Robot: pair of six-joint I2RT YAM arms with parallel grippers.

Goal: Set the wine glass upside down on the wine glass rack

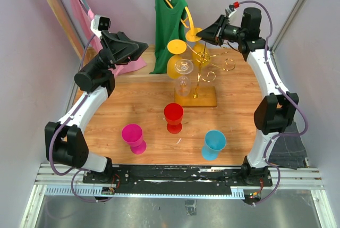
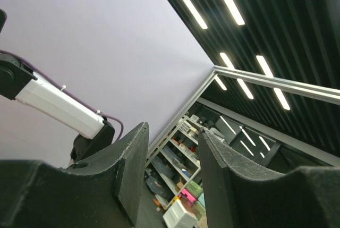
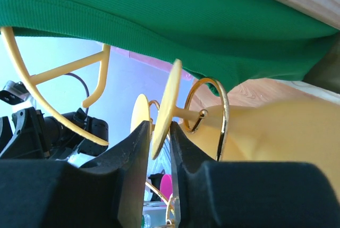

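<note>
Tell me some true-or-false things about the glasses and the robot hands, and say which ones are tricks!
1. The foot of the yellow wine glass sits between the fingers of the right gripper, beside a gold loop of the wine glass rack. True.
2. The blue glass hangs on the wine glass rack. False: the blue glass stands on the table.
3. A red glass stands on the table. True.
4. The left gripper holds a glass. False: the left gripper is open and empty.
</note>
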